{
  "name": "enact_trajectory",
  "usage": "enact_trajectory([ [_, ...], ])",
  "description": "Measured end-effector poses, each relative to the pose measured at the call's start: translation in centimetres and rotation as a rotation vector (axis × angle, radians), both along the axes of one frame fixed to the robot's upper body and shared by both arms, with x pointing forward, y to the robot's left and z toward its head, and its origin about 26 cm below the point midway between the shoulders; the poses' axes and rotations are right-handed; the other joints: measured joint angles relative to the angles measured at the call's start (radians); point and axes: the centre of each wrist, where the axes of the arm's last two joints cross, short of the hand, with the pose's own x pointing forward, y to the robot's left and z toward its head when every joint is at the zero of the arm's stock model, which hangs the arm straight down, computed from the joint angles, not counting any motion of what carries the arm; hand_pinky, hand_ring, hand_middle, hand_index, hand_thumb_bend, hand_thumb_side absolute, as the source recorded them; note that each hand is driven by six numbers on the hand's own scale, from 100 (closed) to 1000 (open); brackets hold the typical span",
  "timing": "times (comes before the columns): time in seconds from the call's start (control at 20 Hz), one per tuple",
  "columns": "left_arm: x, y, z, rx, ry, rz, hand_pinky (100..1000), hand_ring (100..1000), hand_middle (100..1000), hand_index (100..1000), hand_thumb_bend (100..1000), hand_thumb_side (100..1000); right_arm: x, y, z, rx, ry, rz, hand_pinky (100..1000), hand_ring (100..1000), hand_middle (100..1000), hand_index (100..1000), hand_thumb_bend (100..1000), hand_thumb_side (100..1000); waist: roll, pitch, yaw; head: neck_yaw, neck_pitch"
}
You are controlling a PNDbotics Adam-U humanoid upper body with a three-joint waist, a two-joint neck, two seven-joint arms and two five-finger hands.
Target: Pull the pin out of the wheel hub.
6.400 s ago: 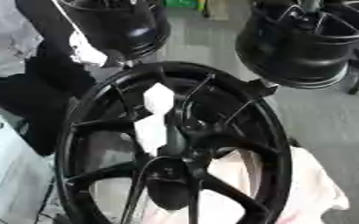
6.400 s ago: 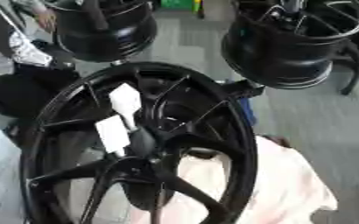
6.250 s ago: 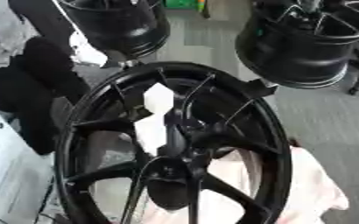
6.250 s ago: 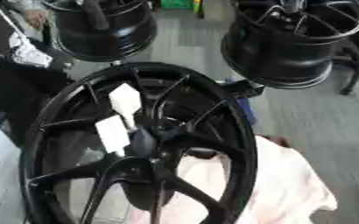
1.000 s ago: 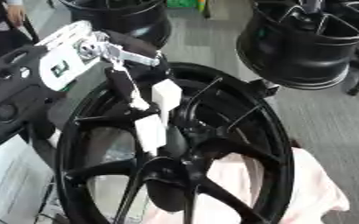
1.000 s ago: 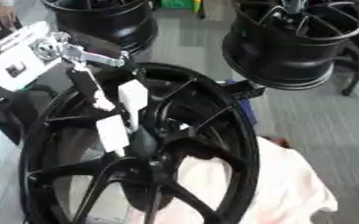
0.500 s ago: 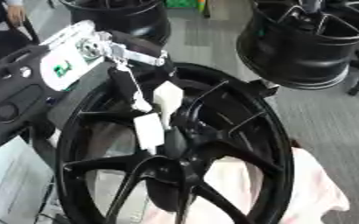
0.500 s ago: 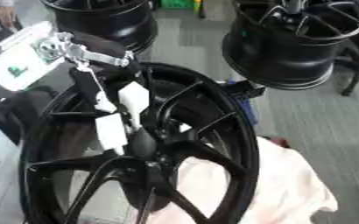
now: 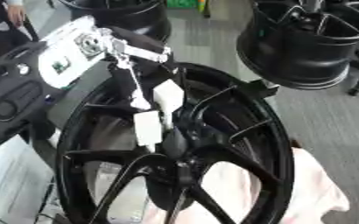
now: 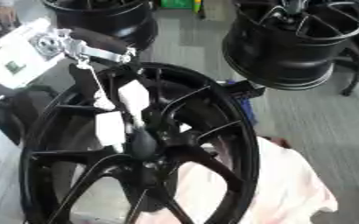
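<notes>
Grey workshop floor [image 9: 343, 144]; spare black rims [image 9: 301, 48] at twelve and one o'clock. Wheel hub [image 9: 175, 151]: large black spoked rim, centre. Pin [image 9: 148, 127]: apparently the white piece at the hub centre, long axis running twelve-to-six. Left hand [image 9: 133, 50]: at eleven o'clock, nearer; fingers [image 9: 136, 94] extended down, tips just above the pin, gripping nothing. Right hand unseen.

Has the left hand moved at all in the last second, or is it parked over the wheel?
Yes. Against the wheel, the left hand has come down and in, its fingers closer to the white tags by the hub.
</notes>
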Motion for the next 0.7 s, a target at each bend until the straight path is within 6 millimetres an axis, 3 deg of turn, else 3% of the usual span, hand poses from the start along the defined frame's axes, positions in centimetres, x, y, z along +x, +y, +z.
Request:
enact_trajectory([
  [0.15,-0.1,0.0,0.5,-0.012,0.003,0.002,646,504,279,449,419,100,0.0,0.0,0.0,0.000,0.000,0.000,789,681,591,756,100,745,0.000,0.000,0.000,-0.001,0.000],
  [0.7,-1.0,-0.1,2.9,-0.065,0.027,-0.008,638,493,241,436,439,100,0.0,0.1,-0.1,0.006,0.001,0.000,790,683,593,757,100,740,-0.002,-0.003,0.001,-0.001,0.000],
])
